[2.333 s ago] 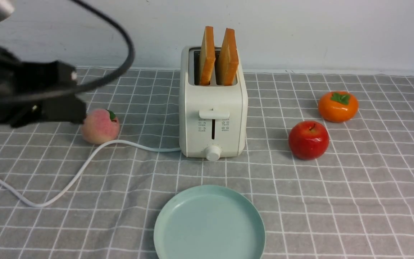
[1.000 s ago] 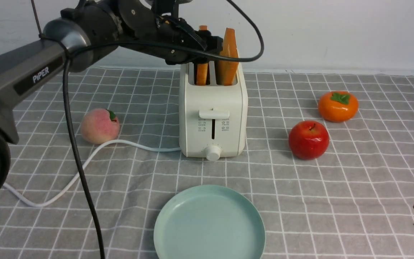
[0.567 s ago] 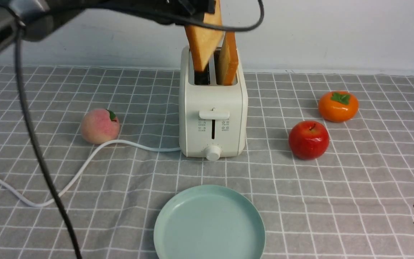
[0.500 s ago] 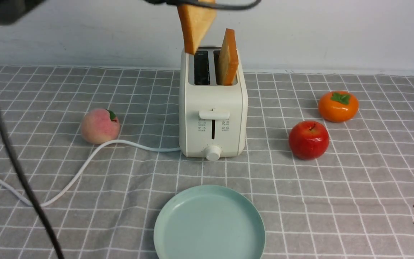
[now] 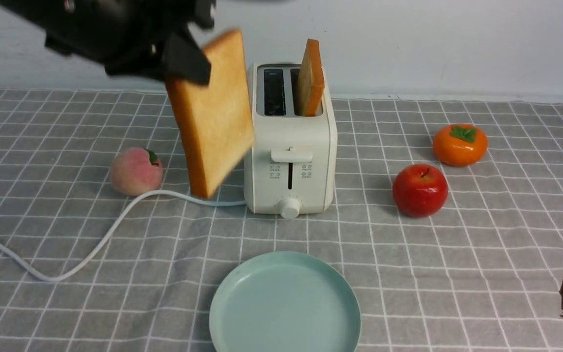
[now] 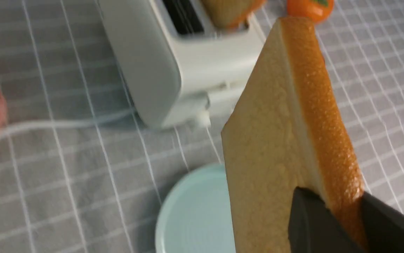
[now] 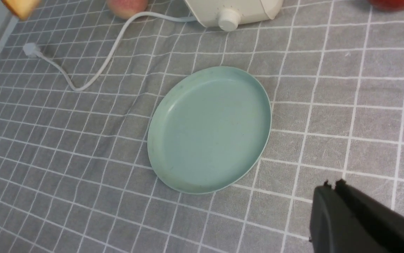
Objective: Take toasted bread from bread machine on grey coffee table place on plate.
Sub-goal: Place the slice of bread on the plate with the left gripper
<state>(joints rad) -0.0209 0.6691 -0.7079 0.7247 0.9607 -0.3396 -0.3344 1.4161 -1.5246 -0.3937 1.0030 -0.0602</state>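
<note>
My left gripper [image 5: 183,61] is shut on one slice of toasted bread [image 5: 213,112] and holds it in the air left of the bread machine [image 5: 288,161]. In the left wrist view the fingers [image 6: 314,225] clamp the slice [image 6: 275,140] at its crust edge, above the plate [image 6: 194,218]. The second slice [image 5: 310,78] stands in the machine's right slot; the left slot is empty. The mint-green plate [image 5: 284,304] lies empty on the grey coffee table [image 5: 457,274] in front of the machine. My right gripper [image 7: 331,186] is shut and empty, high over the cloth beside the plate [image 7: 209,130].
A peach [image 5: 136,171] lies left of the machine, with the white cord [image 5: 90,249] curving past it to the left edge. A red apple [image 5: 419,189] and an orange persimmon [image 5: 459,143] sit to the right. A white wall runs behind the table.
My left gripper closed on the left slice, lifted it out of the slot, and carried it down and to the left, nearer the camera. The right gripper's tip sank slightly at the frame's right edge.
</note>
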